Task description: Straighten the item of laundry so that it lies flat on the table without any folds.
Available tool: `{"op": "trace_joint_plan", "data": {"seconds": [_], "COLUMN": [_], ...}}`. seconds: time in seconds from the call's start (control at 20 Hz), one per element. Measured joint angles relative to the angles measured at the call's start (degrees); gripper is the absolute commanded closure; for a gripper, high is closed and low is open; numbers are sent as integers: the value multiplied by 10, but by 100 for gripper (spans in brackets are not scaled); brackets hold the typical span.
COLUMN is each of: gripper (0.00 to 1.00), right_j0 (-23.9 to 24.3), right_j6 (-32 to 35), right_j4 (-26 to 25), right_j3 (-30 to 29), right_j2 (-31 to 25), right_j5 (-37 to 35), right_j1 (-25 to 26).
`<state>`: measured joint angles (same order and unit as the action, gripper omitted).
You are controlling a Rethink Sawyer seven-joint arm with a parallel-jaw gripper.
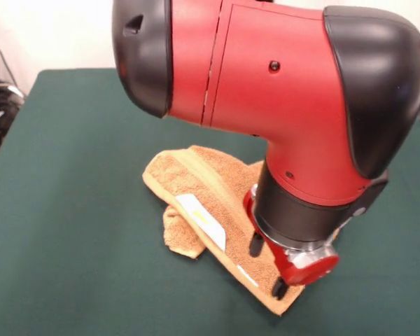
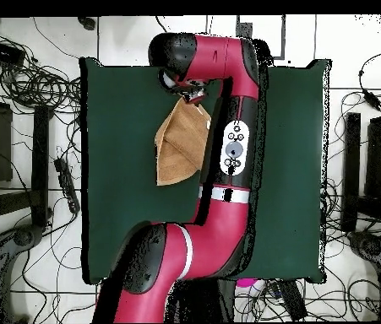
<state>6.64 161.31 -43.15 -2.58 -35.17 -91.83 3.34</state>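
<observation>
The orange-tan towel [image 1: 208,183] lies folded on the green table [image 1: 70,210], near its middle in the front view. One part is doubled over, showing a white label [image 1: 201,221], and a small bunched flap [image 1: 179,236] sticks out at the towel's left side. My gripper [image 1: 267,266] points down at the towel's near right corner, its two black fingertips [image 1: 255,244] apart and at the cloth. The jaws stand open. In the overhead view the towel [image 2: 179,150] lies left of my arm, and the gripper [image 2: 195,94] is at its top corner.
My red arm [image 2: 231,152] stretches over the middle of the table [image 2: 117,186] and hides part of the towel's right side. Cables [image 2: 33,93] and dark equipment lie on the floor around the table's edges.
</observation>
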Motion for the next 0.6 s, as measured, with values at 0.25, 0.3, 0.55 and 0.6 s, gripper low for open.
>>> {"op": "trace_joint_plan", "data": {"seconds": [0.25, 0.3, 0.55, 0.6], "gripper": [0, 0, 0, 0], "right_j0": [1, 1, 4, 5], "right_j6": [0, 0, 0, 0], "right_j4": [0, 0, 0, 0], "right_j3": [0, 0, 0, 0], "right_j2": [-22, -24, -40, -43], "right_j5": [20, 25, 66, 72], "right_j1": [3, 3, 15, 20]}}
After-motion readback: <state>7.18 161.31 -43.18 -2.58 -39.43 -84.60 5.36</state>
